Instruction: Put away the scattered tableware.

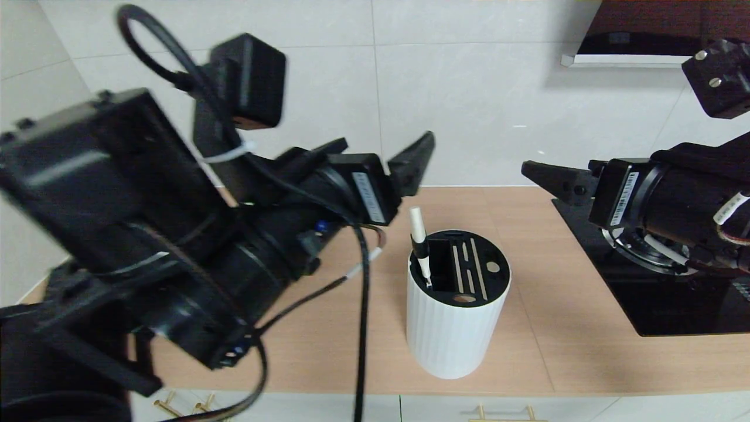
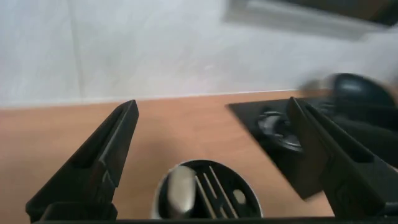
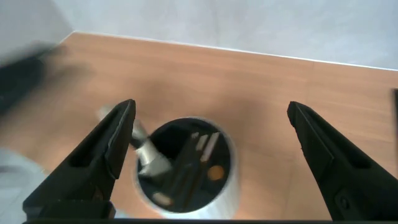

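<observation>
The left gripper (image 2: 211, 107) is hanging above and left of the holder (image 1: 457, 328), fingers spread wide and gripping nothing. The right gripper (image 3: 211, 107) is hovering above and right of the holder, spread the same way and bare. The counter (image 1: 556, 340) is carrying the holder, and the cooktop (image 1: 674, 310) is lying to the holder's right. A utensil (image 1: 419, 243) is standing in the holder's large slot, handle up. In the head view, white labels (image 1: 369, 196) are showing on both gripper bodies, their print too small to read.

The wooden countertop (image 1: 556, 351) bears a white ribbed utensil holder (image 1: 454, 334) beside a black cooktop (image 1: 674, 310)
</observation>
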